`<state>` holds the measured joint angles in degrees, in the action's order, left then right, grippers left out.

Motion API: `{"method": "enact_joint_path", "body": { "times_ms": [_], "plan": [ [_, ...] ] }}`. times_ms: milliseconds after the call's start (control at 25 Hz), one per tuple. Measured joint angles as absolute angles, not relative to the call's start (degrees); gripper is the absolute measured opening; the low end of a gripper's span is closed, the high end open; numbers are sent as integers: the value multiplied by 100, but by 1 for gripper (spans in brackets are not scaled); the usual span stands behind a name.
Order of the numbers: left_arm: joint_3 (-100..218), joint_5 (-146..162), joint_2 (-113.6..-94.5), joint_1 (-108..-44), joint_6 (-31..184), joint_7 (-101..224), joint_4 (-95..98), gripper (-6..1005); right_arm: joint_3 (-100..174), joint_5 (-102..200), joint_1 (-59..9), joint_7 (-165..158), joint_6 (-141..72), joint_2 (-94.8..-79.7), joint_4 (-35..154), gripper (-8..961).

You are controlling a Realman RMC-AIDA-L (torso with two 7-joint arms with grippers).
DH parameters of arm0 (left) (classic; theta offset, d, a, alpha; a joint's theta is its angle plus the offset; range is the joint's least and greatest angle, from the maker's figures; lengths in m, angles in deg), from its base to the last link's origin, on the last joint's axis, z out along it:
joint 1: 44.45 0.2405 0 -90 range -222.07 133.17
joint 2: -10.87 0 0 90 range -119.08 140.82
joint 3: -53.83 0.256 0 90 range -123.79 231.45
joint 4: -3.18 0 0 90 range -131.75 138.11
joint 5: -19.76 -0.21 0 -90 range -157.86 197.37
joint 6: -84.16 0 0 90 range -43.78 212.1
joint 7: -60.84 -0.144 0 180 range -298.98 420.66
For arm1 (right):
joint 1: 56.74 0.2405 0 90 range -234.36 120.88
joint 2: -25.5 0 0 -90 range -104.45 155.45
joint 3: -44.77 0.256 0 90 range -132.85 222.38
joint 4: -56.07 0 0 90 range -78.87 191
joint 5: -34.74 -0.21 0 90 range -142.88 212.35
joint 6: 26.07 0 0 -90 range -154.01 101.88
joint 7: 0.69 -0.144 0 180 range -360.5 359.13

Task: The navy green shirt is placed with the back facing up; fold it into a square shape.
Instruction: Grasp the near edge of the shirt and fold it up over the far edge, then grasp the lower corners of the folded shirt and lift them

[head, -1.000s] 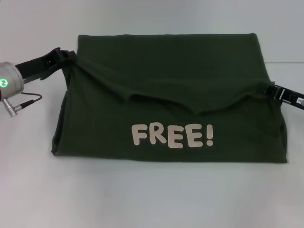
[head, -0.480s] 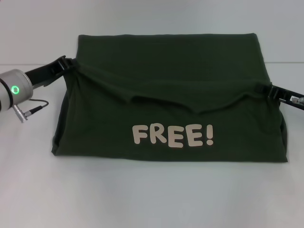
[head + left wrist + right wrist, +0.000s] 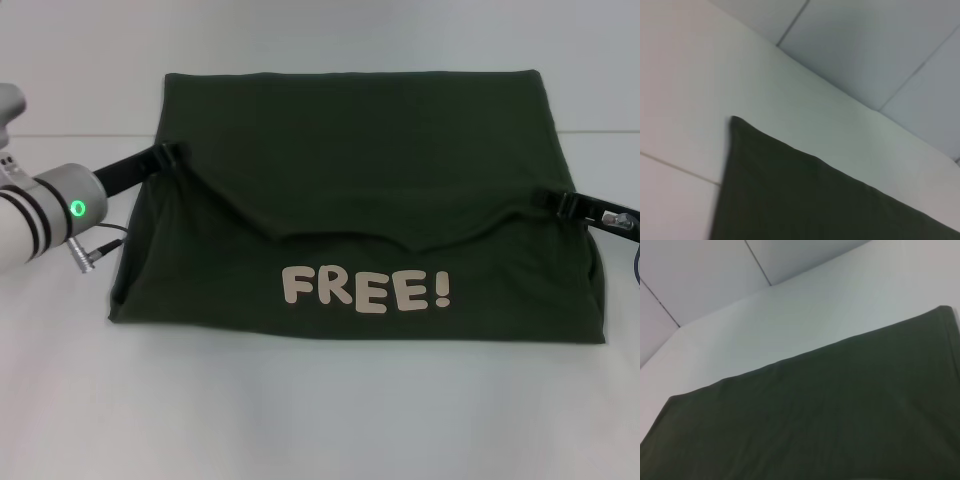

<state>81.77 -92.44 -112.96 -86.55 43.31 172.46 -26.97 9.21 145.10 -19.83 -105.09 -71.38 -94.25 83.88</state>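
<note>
Looking from your head camera, navy green shirt (image 3: 360,200) on the white table (image 3: 320,410), "FREE!" lettering (image 3: 366,288) facing up, left gripper (image 3: 168,155) and right gripper (image 3: 558,202) each clamped on an opposite shirt edge, both wrist cameras showing dark cloth and white table beyond your jaws.

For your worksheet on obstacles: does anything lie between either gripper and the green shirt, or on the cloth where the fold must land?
Nothing visible does. The left gripper and right gripper each pinch an edge of the navy green shirt directly, and the cloth beyond the fold is bare.
</note>
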Motion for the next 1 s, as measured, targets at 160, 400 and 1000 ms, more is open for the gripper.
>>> {"method": "enact_joint_path", "body": {
  "times_ms": [160, 400, 1000],
  "plan": [
    [8257, -9244, -11298, -8707, 4314, 17174, -2628, 164, 933, 14489, -2001, -10432, -7136, -9427, 8359, 203],
    [8335, -9235, -11278, -8645, 4127, 17211, -2630, 358, 972, 14157, -2131, -10176, -7441, -9429, 8359, 249],
    [8197, -9147, -10963, -7610, 1258, 17888, -3447, 632, 840, 13213, -3116, -9104, -9780, -9106, 8521, 752]
  ]
}}
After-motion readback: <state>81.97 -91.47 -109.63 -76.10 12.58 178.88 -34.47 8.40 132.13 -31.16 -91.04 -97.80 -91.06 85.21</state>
